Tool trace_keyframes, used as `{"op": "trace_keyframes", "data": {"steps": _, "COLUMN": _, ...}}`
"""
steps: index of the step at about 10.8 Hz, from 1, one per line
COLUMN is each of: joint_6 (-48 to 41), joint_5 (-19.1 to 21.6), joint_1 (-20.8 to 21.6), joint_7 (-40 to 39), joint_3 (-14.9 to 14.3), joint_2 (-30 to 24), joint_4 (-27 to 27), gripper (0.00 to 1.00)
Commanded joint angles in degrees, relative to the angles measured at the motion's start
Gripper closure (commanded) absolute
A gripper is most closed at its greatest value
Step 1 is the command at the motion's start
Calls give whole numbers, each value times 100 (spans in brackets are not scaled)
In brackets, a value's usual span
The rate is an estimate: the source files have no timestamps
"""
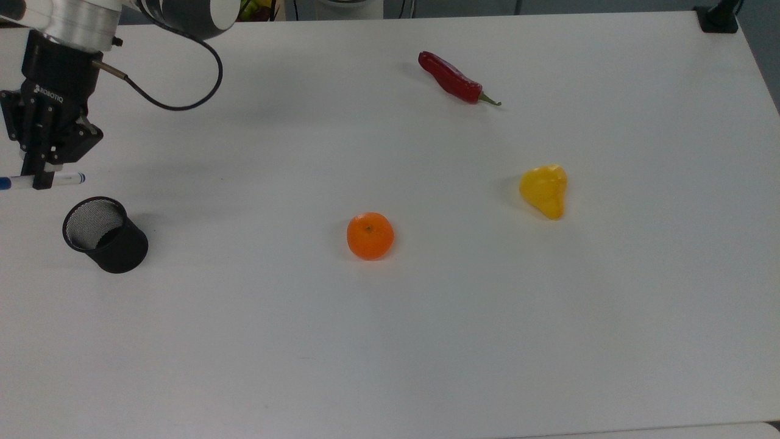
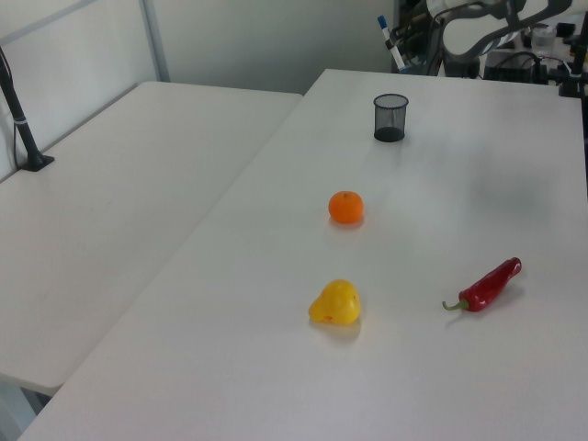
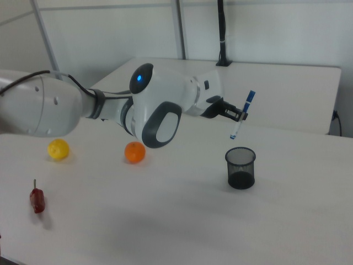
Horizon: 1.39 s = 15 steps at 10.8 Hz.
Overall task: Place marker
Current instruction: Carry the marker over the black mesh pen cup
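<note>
Marker (image 3: 241,115) held in the air, pinched near its middle by the tool (image 3: 239,114), blue cap up and a little tilted in the right view, lower end pointing down toward the black mesh cup (image 3: 240,167). In the top view, marker (image 1: 42,180) seen at about 11 o'clock from the cup (image 1: 105,234), near it but not yet over the opening. In the left view, marker (image 2: 385,40) above and behind the cup (image 2: 390,117).

Probably the step in hand: bringing the marker over the cup to drop it in. For doing it well:

- Move first toward 5 o'clock in the top view, until the lower end stands over the middle of the opening.
- Bring the marker closer to upright, so the tip does not catch the rim.
- Go down slowly, tip inside the rim before any release; light cup, easy to tip.
- Spread the tool only after that.

Farther out on the white table (image 1: 426,341): orange (image 1: 370,235) at 3 o'clock from the cup, yellow fruit (image 1: 544,190) beyond it, red chili (image 1: 452,78) at about 2 o'clock. All well apart from the path.
</note>
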Motion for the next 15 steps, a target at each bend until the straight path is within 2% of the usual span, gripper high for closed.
{"op": "trace_keyframes", "data": {"steps": 1, "joint_6": 1053, "joint_5": 158, "joint_1": 33, "joint_7": 465, "joint_3": -8, "joint_2": 533, "joint_4": 2, "gripper": 100}}
{"op": "trace_keyframes", "data": {"steps": 4, "joint_6": 1249, "joint_5": 158, "joint_1": 51, "joint_7": 475, "joint_3": 18, "joint_2": 938, "joint_4": 63, "gripper": 100}}
{"op": "trace_keyframes", "data": {"steps": 9, "joint_6": 1241, "joint_5": 53, "joint_1": 33, "joint_7": 378, "joint_3": 27, "joint_2": 1027, "joint_4": -130, "gripper": 100}}
{"op": "trace_keyframes", "data": {"steps": 15, "joint_6": 1232, "joint_5": 52, "joint_1": 33, "joint_7": 378, "joint_3": 27, "joint_2": 1019, "joint_4": -130, "gripper": 44}}
